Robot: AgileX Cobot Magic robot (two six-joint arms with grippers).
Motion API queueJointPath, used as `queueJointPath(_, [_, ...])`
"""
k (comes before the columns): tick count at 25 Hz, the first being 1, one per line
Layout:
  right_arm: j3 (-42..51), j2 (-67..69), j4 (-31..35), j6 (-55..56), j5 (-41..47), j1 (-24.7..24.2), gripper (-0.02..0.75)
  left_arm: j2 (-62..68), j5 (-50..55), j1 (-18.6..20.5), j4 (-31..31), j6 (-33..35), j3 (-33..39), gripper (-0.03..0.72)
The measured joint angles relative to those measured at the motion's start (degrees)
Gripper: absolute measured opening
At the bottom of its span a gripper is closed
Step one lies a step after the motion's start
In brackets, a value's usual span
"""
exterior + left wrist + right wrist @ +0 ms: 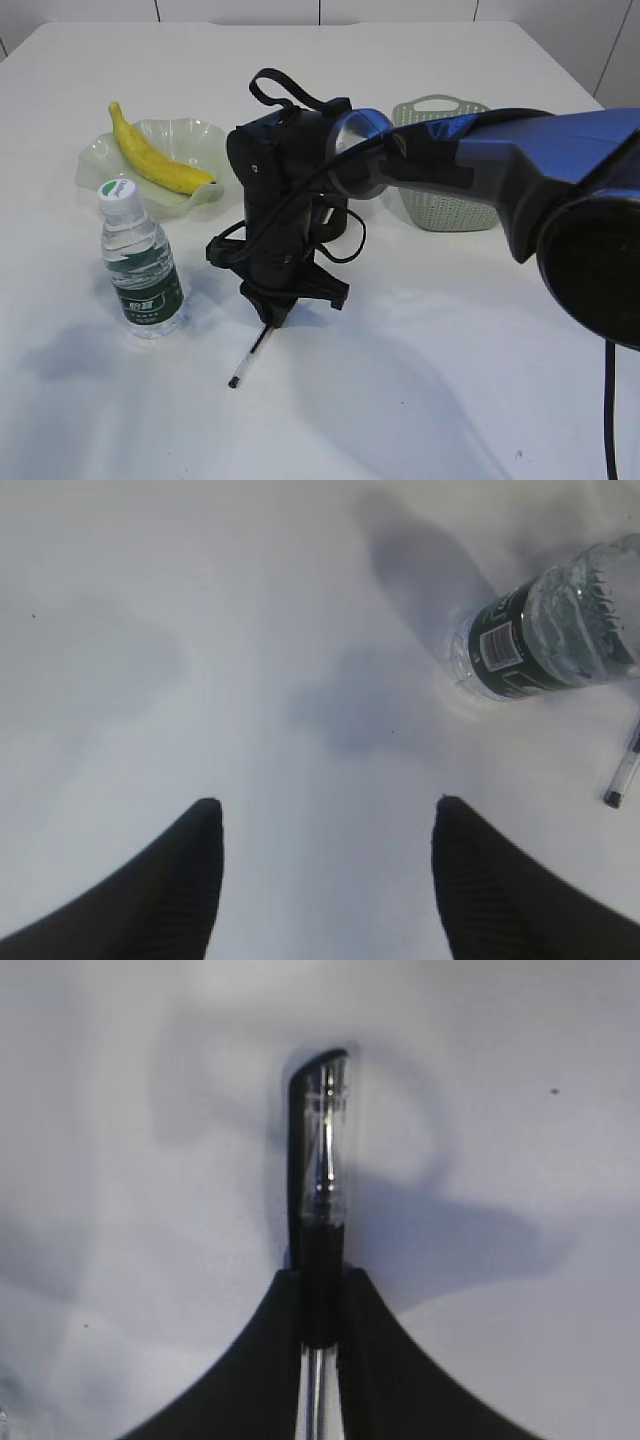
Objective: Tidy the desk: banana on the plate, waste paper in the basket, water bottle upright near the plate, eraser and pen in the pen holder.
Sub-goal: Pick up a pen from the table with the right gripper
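Observation:
My right gripper (275,316) (322,1282) is shut on the pen (250,362) (320,1160), whose capped end sticks out past the fingertips over the table. The banana (158,160) lies on the pale green plate (95,158). In front of the plate, the water bottle (143,265) (545,630) stands upright. My left gripper (325,810) is open over bare table with nothing between its fingers; the pen's tip (623,772) shows at the right edge of its view. The eraser and the waste paper are out of view; the black pen holder is partly hidden behind my right gripper.
A green basket (440,170) stands behind my right arm at the back right. The white table (420,400) stretches out to the front and right.

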Motion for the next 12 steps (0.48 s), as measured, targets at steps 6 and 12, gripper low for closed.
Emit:
queueJointPath(6, [-0.13, 0.0, 0.77, -12.48, 2.1, 0.0, 0.05, 0.0, 0.0, 0.0, 0.0, 0.0, 0.0, 0.465])
queueJointPath(12, [-0.25, -0.35, -0.63, -29.94, 6.67, 0.0, 0.05, 0.0, 0.0, 0.0, 0.0, 0.0, 0.0, 0.465])
